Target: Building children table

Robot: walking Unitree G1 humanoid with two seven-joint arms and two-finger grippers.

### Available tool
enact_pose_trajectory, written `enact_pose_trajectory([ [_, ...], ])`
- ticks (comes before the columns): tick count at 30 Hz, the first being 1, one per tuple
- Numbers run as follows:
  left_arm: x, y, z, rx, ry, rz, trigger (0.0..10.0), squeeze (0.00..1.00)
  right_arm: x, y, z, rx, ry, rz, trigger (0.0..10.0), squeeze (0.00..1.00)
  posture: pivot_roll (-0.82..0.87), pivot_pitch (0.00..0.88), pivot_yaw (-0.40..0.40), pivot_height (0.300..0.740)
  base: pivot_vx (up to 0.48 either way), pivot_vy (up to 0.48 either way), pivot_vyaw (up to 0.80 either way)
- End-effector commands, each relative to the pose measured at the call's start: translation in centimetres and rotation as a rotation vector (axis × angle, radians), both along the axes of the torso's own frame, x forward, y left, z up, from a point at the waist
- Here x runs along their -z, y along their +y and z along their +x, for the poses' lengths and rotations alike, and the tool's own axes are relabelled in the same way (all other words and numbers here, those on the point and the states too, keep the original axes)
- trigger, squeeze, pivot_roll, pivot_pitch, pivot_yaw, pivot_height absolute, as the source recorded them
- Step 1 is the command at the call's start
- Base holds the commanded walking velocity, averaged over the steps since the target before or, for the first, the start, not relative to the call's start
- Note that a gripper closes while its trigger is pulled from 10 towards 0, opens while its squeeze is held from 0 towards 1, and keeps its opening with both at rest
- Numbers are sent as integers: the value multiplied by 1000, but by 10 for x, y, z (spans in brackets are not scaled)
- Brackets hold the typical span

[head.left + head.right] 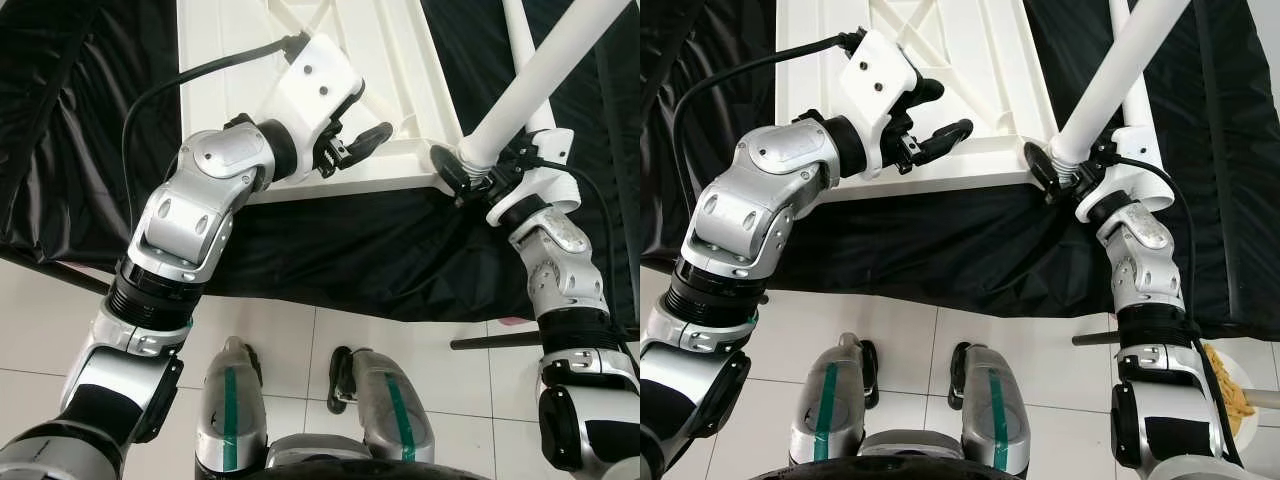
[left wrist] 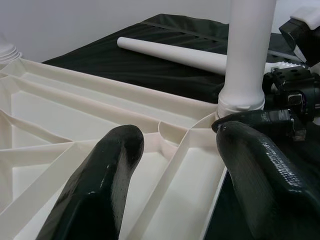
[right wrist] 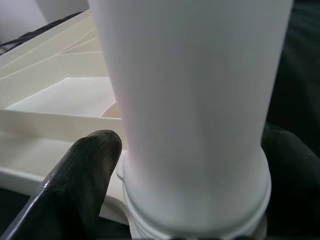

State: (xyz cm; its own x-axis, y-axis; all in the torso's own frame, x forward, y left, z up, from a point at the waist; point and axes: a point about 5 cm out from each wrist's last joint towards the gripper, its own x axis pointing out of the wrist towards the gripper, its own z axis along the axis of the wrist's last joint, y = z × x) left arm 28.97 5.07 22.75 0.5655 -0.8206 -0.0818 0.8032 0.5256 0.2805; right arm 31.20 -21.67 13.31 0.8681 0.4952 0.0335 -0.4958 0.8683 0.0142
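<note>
- Clamping the base of a white table leg (image 1: pixel 545 75), the right gripper (image 1: pixel 470 172) has one black finger on each side of the ribbed collar, right at the near right corner of the tabletop (image 1: pixel 395 70).
- That leg is held just beside the corner socket and rises tilted, leaning away toward the robot's right in the head views.
- The right wrist view puts the leg (image 3: pixel 195 115) dead centre, a black fingertip (image 3: pixel 82 170) pressed to its side just above the collar.
- The tabletop is a white plastic panel lying upside down, its ribbed underside and diagonal braces facing up, resting on a black cloth (image 1: pixel 340 250) spread over a raised table.
- Over on the other side, the left gripper (image 1: pixel 362 140) hovers above the panel's near edge, fingers spread apart and gripping nothing.
- From the left wrist view, those two fingers (image 2: pixel 105 185) frame the socket corner, with the held leg (image 2: pixel 247 55) beyond them.
- A second white leg (image 2: pixel 172 54) lies flat on the cloth to the right of the panel.
- White floor tiles (image 1: pixel 330 350) show at the robot's feet.
</note>
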Motion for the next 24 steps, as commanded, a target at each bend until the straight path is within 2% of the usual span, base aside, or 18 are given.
enact_pose_trajectory([
  [1, 2, -2, 0, 6, -4, 13, 10000, 0, -1, 8, 1, -59, 6, -1, 10000, 0, 78, 81, -29, 740, 0, 0, 0],
  [8, 1, -3, 0, 10, -11, 13, 10000, 0, -4, 15, 5, -170, 35, -29, 10000, 0, 81, 68, -34, 740, 0, 0, 0],
  [17, 4, -4, -3, 26, -3, 17, 10000, 0, -4, 19, 6, -250, 53, -40, 10000, 0, 86, 57, -41, 740, 0, 0, 0],
  [24, 14, -9, -8, 63, 17, 39, 10000, 0, -12, 19, 9, -321, 53, -65, 10000, 0, 84, 45, -46, 740, 0, 0, 0],
])
